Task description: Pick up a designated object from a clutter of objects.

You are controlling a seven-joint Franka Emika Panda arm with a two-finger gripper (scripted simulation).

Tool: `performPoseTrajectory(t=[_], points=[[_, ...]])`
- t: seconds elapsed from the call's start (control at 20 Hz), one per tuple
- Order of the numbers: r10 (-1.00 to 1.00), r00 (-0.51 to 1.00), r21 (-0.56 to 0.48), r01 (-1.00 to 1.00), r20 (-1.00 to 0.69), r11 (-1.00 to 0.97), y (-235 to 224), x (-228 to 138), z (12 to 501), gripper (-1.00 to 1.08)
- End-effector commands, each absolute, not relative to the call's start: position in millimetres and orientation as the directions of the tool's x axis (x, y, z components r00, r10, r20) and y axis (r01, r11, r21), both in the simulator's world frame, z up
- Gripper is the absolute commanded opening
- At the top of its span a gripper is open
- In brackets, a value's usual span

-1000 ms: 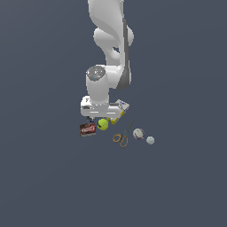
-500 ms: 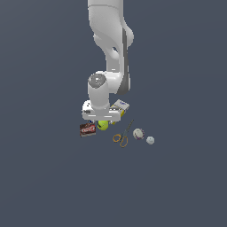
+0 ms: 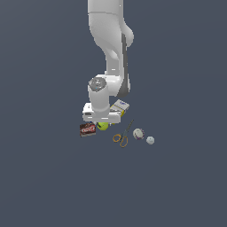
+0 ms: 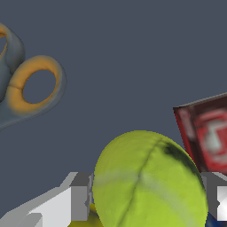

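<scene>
Reach done — claw (image 4: 144, 197) down over tennis ball (image 4: 148, 181) | fingers (image 4: 80, 197) flank ball, closed grip cannot be told | lift left — red box (image 3: 87, 129) beside

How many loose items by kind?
Balls: 3 — tennis ball, baseball, small white ball
Boxes: 2 — dark red box, yellow-white box
Scissors: 1
Other: 1 — partly hidden blue item
Total: at least 7
</scene>
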State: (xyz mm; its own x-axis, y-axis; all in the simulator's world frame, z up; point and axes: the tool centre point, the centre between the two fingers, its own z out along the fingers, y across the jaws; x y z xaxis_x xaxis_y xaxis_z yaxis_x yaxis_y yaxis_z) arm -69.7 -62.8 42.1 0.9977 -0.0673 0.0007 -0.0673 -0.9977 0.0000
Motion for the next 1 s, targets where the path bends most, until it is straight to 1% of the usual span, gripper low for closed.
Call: performPoseTrajectory(t=[0.0,0.55,0.95], points=[[-0.067,0.998,0.0,-0.067,0.0,-0.998,-63,-70,41,-1.0],[-0.067,0.998,0.0,-0.067,0.001,-0.998,-64,-69,46,-1.0],[-0.067,0.998,0.0,-0.067,0.001,-0.998,-77,-61,75,-1.0]])
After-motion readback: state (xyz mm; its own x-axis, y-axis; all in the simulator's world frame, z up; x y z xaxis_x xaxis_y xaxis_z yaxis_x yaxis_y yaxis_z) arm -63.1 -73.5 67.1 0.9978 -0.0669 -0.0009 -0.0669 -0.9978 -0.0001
